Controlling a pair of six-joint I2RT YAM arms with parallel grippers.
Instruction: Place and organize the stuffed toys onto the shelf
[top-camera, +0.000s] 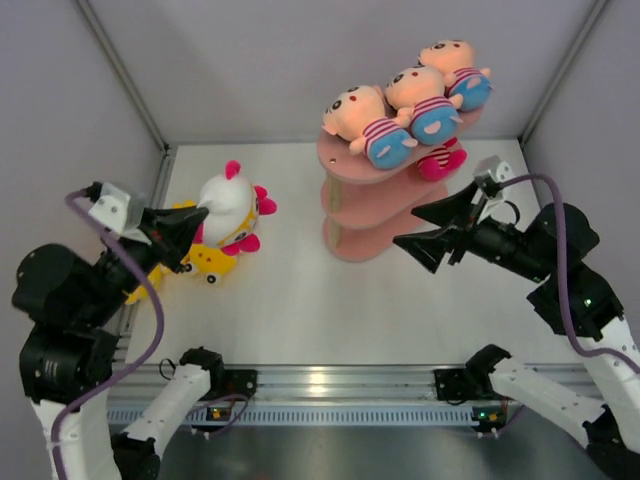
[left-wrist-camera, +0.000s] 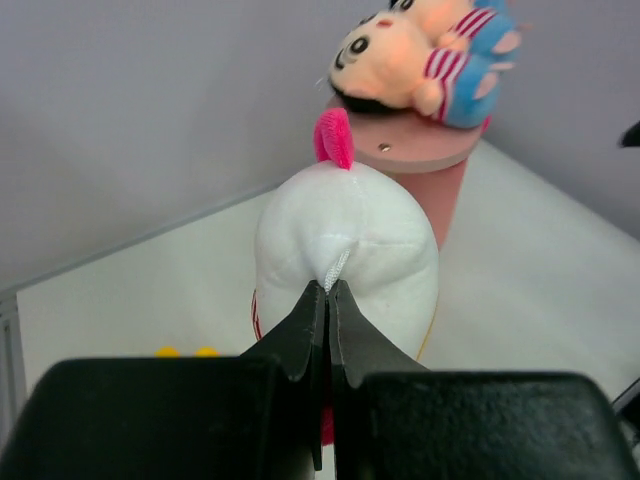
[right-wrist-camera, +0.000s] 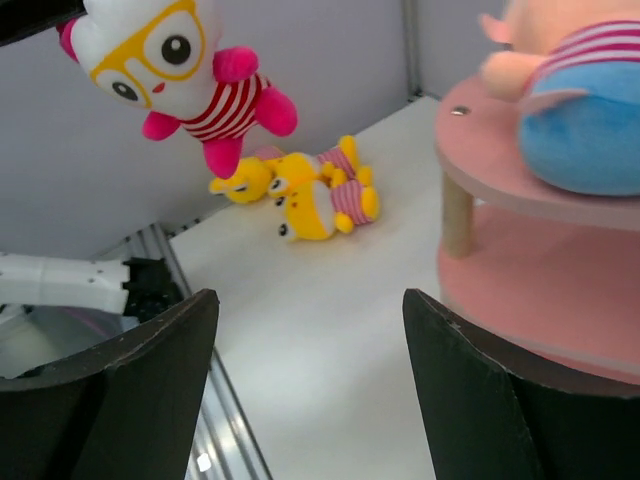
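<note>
My left gripper (top-camera: 196, 222) is shut on the white string loop at the back of a white-faced toy (top-camera: 232, 207) with magenta limbs, yellow glasses and a striped shirt, holding it off the table; it shows from behind in the left wrist view (left-wrist-camera: 350, 240) and from the front in the right wrist view (right-wrist-camera: 170, 60). The pink shelf (top-camera: 345, 160) stands at back centre with three peach-faced toys (top-camera: 400, 115) on its top board and a magenta toy (top-camera: 440, 160) behind on a lower tier. My right gripper (top-camera: 425, 228) is open and empty beside the shelf's right side.
Yellow toys (right-wrist-camera: 305, 195) lie on the table at the left under the held toy, partly hidden in the top view (top-camera: 215, 262). Grey walls enclose the table. A metal rail (top-camera: 330, 385) runs along the near edge.
</note>
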